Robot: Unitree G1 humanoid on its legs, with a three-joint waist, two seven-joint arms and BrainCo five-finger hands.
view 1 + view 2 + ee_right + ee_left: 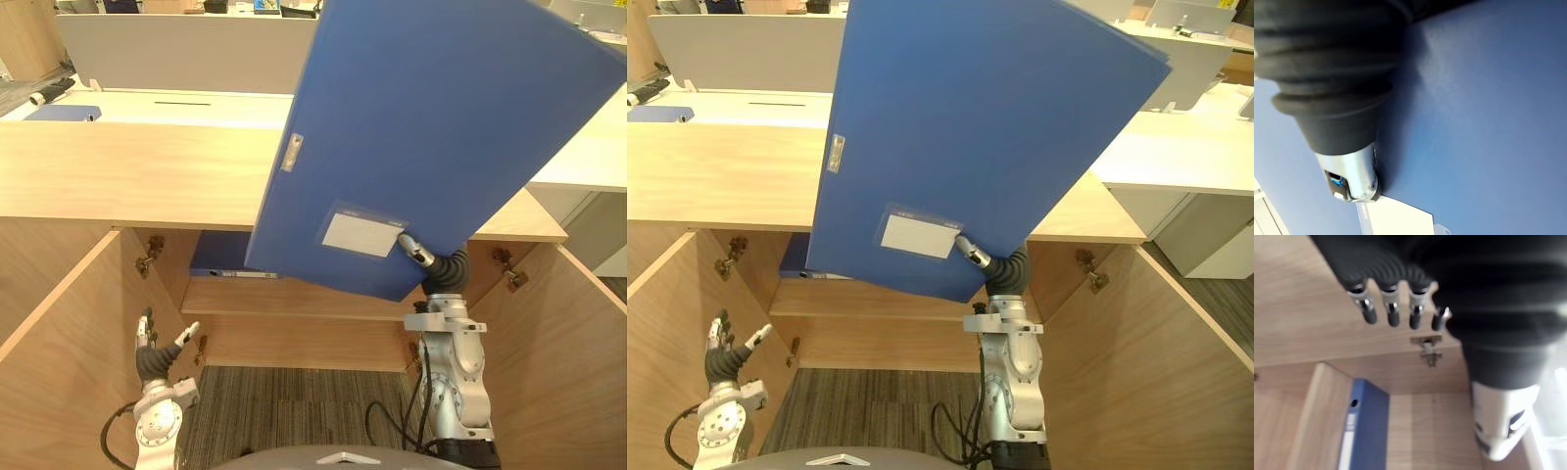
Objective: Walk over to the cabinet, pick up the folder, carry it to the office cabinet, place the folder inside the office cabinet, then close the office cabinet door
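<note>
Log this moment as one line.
right hand: pinching folder, raised, tilted before open cabinet | left hand: open, low | shelf: second folder

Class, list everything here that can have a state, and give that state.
Large blue folder: held aloft, tilted.
Right hand: pinching that folder's lower edge.
Left hand: open, empty.
Light wooden cabinet: both doors open.
Second blue folder: lying flat on the cabinet shelf.

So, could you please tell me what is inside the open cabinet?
A blue binder rests on the shelf, towards its left. The large blue folder, pinched in the right robot hand, covers the shelf's right part, so anything there is hidden.
</note>
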